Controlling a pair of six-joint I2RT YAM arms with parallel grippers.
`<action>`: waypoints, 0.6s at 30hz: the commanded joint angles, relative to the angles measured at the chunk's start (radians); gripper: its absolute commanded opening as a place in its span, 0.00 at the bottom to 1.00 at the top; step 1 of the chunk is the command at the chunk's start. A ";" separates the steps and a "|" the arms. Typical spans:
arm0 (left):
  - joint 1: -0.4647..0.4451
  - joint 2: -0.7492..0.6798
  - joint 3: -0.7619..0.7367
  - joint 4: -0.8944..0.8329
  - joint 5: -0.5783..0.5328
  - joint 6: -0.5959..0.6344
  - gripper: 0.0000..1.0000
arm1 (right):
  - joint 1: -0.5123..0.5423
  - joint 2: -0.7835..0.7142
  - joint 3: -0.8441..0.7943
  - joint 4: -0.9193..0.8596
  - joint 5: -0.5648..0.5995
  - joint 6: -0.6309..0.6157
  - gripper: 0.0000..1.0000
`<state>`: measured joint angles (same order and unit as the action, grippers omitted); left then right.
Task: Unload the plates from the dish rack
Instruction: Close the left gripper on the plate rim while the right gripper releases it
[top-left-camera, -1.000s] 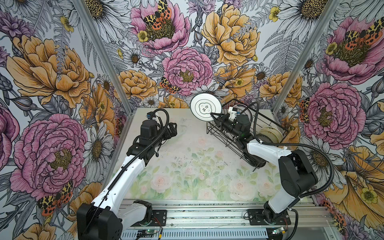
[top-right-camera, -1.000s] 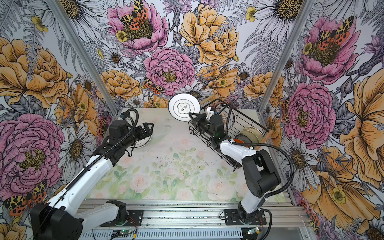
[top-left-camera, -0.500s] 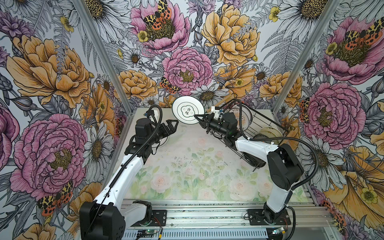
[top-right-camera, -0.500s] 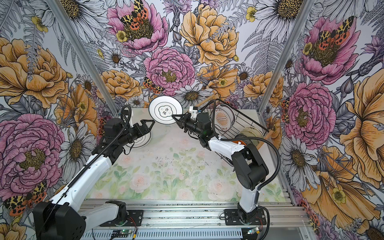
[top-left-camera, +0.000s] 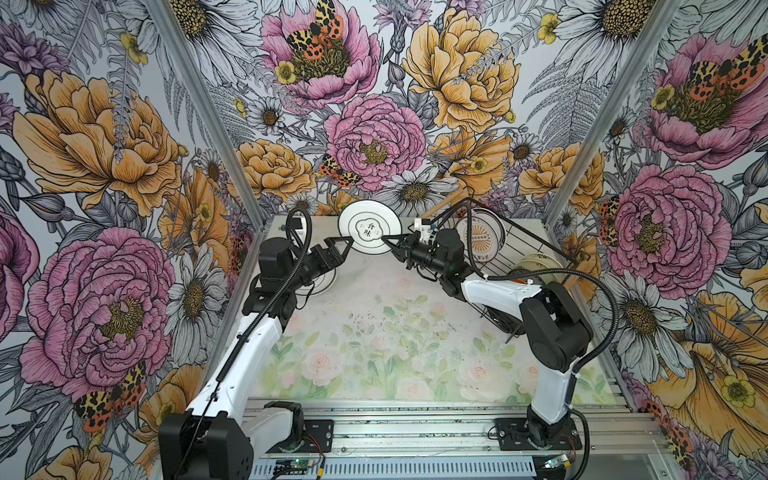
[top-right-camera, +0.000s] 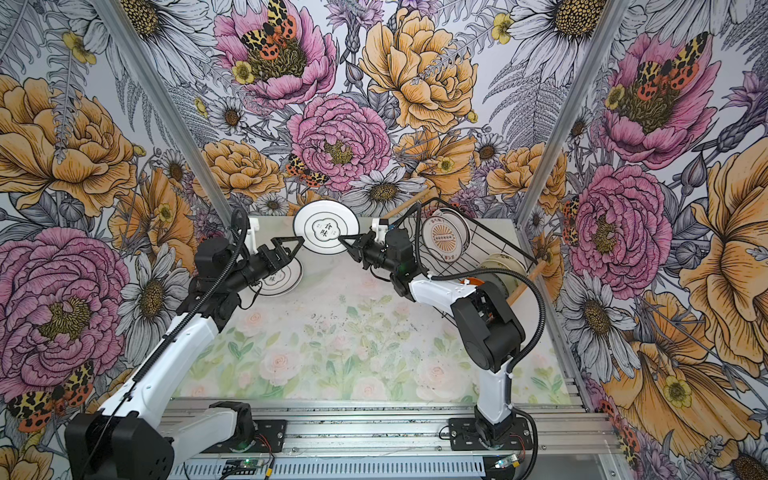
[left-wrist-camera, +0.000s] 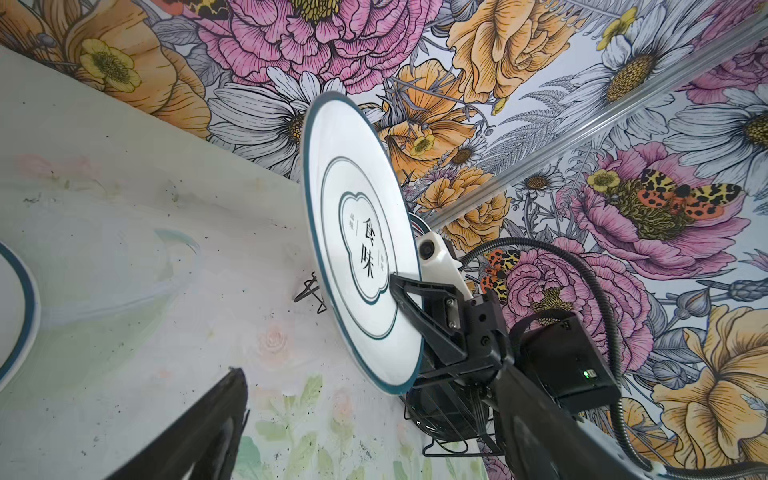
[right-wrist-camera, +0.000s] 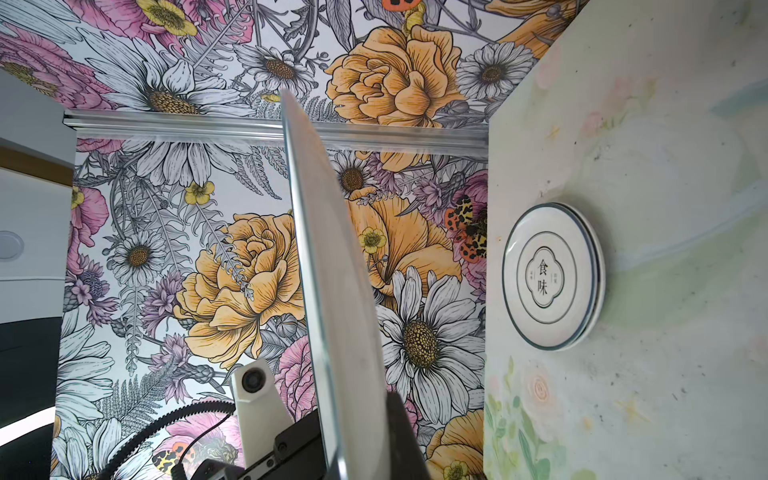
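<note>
My right gripper is shut on the rim of a white plate with a dark rim. It holds the plate upright in the air, left of the dish rack. The left gripper stands open right at the plate's opposite edge, with both fingers showing in the left wrist view. A sunburst plate and cream plates stand in the rack. White plates lie stacked on the table under the left gripper.
The flowered walls close in the back and both sides. The rack sits in the far right corner with its wooden handles sticking out. A floral mat covers the table in front of both arms.
The right gripper has carried the white plate leftward from above the rack to the middle. The left gripper has risen from the table stack to meet it.
</note>
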<state>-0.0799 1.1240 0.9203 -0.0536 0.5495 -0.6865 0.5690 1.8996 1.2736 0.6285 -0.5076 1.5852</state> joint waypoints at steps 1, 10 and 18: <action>0.036 0.028 -0.015 0.087 0.051 -0.053 0.92 | 0.012 0.008 0.058 0.071 -0.024 -0.015 0.00; 0.034 0.140 0.052 0.176 0.084 -0.120 0.78 | 0.031 0.006 0.059 0.039 -0.037 -0.074 0.00; 0.035 0.148 0.057 0.142 0.084 -0.130 0.49 | 0.049 -0.001 0.072 -0.018 -0.016 -0.171 0.00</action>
<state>-0.0456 1.2785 0.9554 0.0715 0.6056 -0.8124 0.6102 1.9007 1.2964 0.5961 -0.5289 1.4803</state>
